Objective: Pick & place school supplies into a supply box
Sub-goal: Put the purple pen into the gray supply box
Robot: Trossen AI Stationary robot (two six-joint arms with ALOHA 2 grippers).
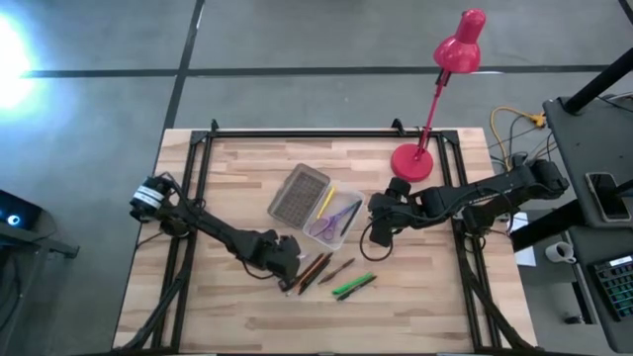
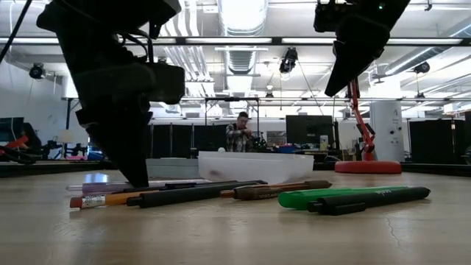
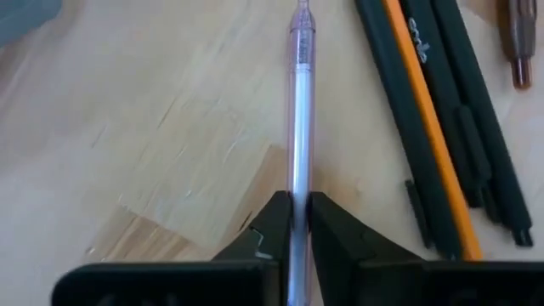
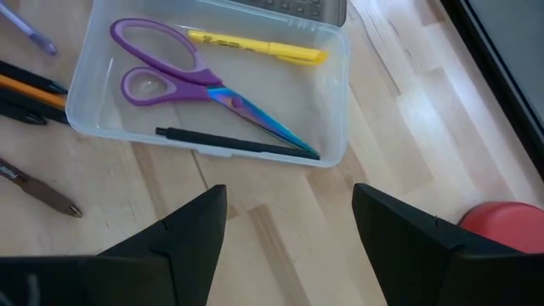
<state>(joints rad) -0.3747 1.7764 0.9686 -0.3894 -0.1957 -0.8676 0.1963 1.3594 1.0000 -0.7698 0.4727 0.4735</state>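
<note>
My left gripper is down at the table, shut on a clear purple pen that lies on the wood. Beside it lie black pens and an orange pencil, a brown pen and a green pen. The supply box stands open with its grey grid lid folded back. It holds purple scissors, a yellow pen and a black pen. My right gripper is open and empty above the table, just right of the box. My left gripper pinches the clear purple pen's barrel between its two fingertips, coming from above and pointing down. The pen runs on away from the fingers and lies flat on the table. Its other end sticks out past the gripper.
A red desk lamp stands with its base at the table's far right, close behind my right arm. Black frame rails run along the table's left, right and far edges. Bare wood lies near the front edge.
</note>
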